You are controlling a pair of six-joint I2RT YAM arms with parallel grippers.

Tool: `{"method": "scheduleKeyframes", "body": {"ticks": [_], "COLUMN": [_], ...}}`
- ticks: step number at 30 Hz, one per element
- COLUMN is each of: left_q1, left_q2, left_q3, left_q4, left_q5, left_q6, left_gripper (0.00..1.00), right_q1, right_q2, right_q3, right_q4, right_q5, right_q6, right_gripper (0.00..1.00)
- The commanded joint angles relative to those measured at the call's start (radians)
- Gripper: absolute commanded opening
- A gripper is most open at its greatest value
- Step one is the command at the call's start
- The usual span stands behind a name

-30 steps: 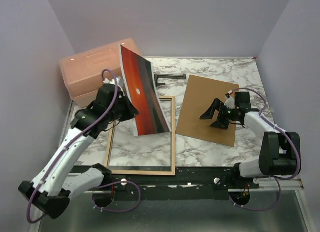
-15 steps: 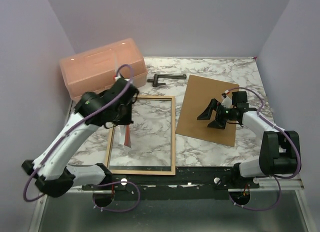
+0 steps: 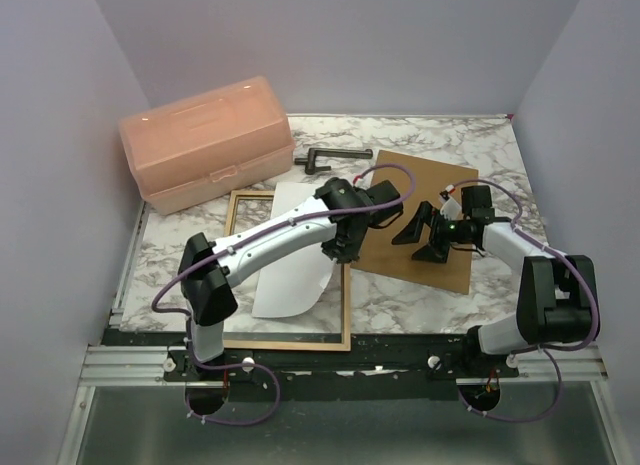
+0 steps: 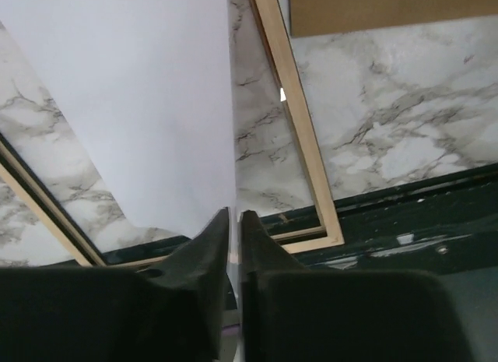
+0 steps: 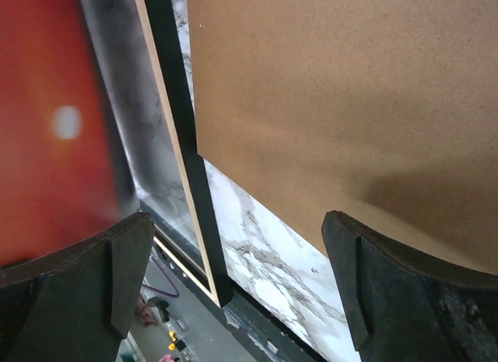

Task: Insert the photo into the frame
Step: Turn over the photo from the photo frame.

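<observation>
The photo [image 3: 285,270] lies white back up, slanting across the frame [image 3: 285,343], whose tan wood edges show around it. My left gripper [image 3: 338,253] reaches over to the frame's right rail and is shut on the photo's right edge. In the left wrist view the white sheet [image 4: 148,105] runs down between the fingertips of the left gripper [image 4: 233,216], beside the frame rail [image 4: 299,136]. The right gripper [image 3: 425,235] hovers open over the brown backing board [image 3: 415,200], holding nothing. The right wrist view shows the photo's red underside [image 5: 47,121] lifted beyond the frame's rail [image 5: 179,144].
A pink plastic box [image 3: 205,140] stands at the back left. A black metal tool [image 3: 325,158] lies behind the frame. The backing board [image 5: 350,89] lies flat right of the frame. Purple walls close in the table on three sides.
My left arm swung from the left side across to the frame's right rail, turning the photo from upright, picture showing, to white back up over the frame. The right arm barely moved.
</observation>
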Motion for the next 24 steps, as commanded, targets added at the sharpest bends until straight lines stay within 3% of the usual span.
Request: {"method": "scheduleKeyframes", "body": {"ticks": [1,2,3,4,6,15,24], "left_q1": [-0.044,-0.047,-0.048,-0.048,-0.045,0.026,0.252], "left_q2": [0.020,0.009,-0.009,-0.027,-0.078,-0.353,-0.706], "left_q3": [0.021,-0.002,-0.032,-0.059,-0.122,-0.442,-0.951], "left_q4": [0.005,0.037,0.068,0.108,0.187,0.569,1.043], "left_q5": [0.016,0.038,0.061,0.088,0.142,0.367,0.660], "left_q6": [-0.008,-0.006,-0.003,-0.002,0.003,-0.034,-0.201], "left_gripper": [0.43,0.61,0.70,0.78,0.82,0.83,0.83], "right_q1": [0.006,0.005,0.005,0.005,0.005,0.007,0.048], "right_q2": [0.014,0.016,0.018,0.022,0.026,0.021,0.014], "right_q3": [-0.019,-0.021,-0.023,-0.024,-0.031,-0.075,-0.183], "right_q4": [0.028,0.032,0.036,0.041,0.052,0.085,0.192], "right_q5": [-0.049,-0.058,-0.066,-0.076,-0.099,-0.137,-0.161], "right_q6": [-0.002,-0.001,0.001,0.002,0.009,0.040,0.121], "right_gripper": [1.00,1.00,1.00,1.00,1.00,1.00,0.91]}}
